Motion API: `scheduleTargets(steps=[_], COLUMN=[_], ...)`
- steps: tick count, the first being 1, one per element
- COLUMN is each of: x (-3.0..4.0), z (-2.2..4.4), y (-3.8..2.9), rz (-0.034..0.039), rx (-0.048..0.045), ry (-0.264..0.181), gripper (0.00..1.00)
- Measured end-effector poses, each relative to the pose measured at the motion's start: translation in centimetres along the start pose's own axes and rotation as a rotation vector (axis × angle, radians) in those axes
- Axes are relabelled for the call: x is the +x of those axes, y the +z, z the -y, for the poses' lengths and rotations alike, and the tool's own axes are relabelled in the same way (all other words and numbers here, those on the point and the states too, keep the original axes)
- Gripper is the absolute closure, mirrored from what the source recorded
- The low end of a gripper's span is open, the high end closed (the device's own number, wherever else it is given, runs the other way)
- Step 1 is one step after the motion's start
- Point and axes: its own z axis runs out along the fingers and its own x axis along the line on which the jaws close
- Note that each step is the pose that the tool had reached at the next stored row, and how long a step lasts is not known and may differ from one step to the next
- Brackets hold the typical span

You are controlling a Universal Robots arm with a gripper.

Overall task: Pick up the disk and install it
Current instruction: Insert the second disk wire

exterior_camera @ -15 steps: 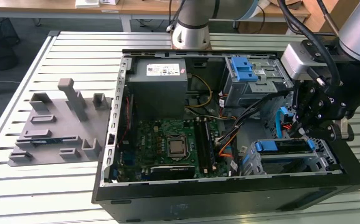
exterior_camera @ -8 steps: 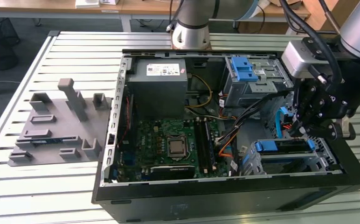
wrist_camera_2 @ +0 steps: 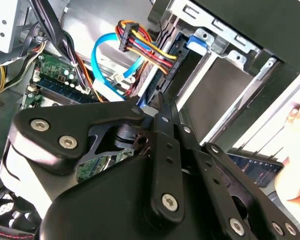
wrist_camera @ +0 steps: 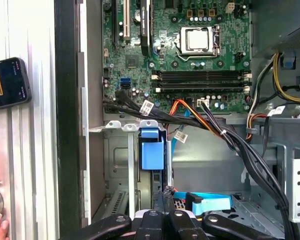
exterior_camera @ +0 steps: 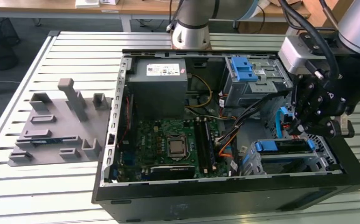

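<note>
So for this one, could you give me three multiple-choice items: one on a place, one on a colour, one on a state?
1. In the exterior view, where is the gripper?
A. outside the case altogether
B. over the case's end at that view's right
C. over the case's end at that view's left

2. What colour is the circuit board?
A. green
B. red
C. white

3. The computer case is:
A. shut
B. standing upright
C. lying open, its insides showing

Answers:
1. B: it hangs above the drive cage.
2. A: the board is plainly green in the exterior view.
3. C: no panel covers the top.
</note>
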Motion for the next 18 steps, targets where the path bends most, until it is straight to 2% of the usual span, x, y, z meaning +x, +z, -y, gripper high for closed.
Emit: scheduleTargets(steps=[3, 9, 18], x=[0.00, -0.08, -0.55], z=[-0.10, -0.25, -0.83], y=[-0.26, -1.31, -2.19], rz=[0.0000, 0.0002, 0.0007], rx=[0.0020, 0.0054, 0.0131], ry=[0.000, 0.000, 0.000], gripper=[0.89, 0.89, 0.89])
